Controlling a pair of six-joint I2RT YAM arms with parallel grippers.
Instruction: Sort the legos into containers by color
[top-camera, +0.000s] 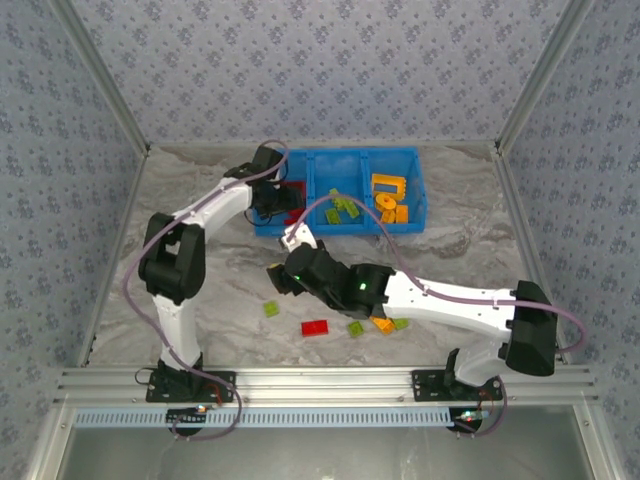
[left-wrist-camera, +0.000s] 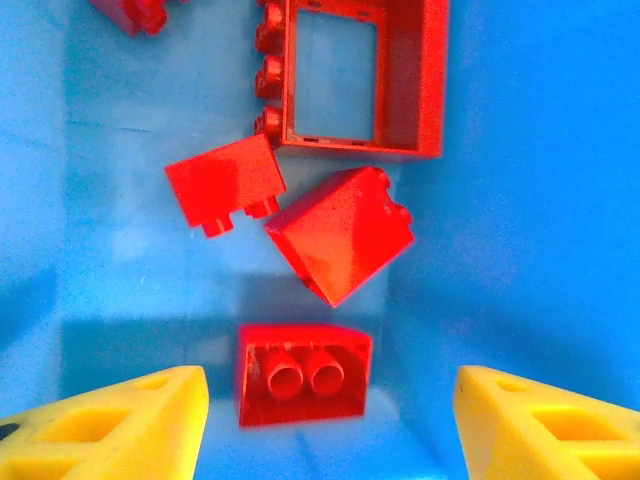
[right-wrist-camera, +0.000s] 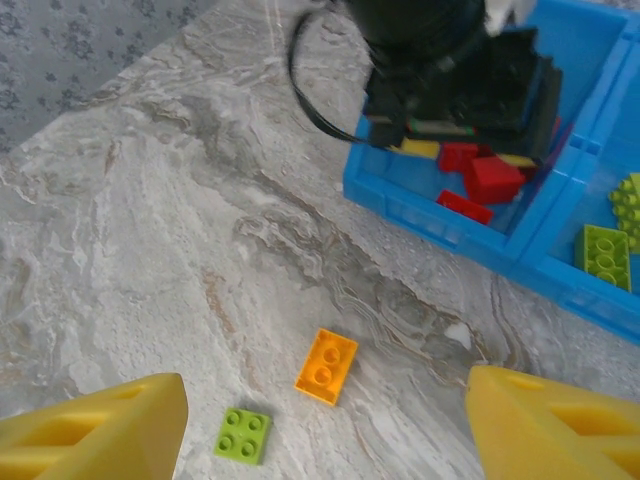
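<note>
The blue tray (top-camera: 420, 170) holds red legos (top-camera: 293, 188) in its left container, green ones (top-camera: 341, 210) in the middle and orange ones (top-camera: 388, 195) on the right. My left gripper (top-camera: 283, 203) (left-wrist-camera: 331, 400) hangs open over the left container. Between its yellow fingers (left-wrist-camera: 120, 425) a red brick (left-wrist-camera: 303, 373) lies upside down on the floor, touching neither. A red frame (left-wrist-camera: 410, 75) and two sloped red bricks (left-wrist-camera: 225, 183) lie beyond. My right gripper (top-camera: 279, 277) (right-wrist-camera: 325, 400) is open above the table, over an orange brick (right-wrist-camera: 327, 366) and a green brick (right-wrist-camera: 243, 435).
Loose legos lie on the marble table in front of the tray: a green one (top-camera: 271, 309), a red one (top-camera: 316, 327), another green (top-camera: 355, 328) and an orange one (top-camera: 383, 324). The tray's near wall (right-wrist-camera: 440, 215) rises just beyond my right gripper.
</note>
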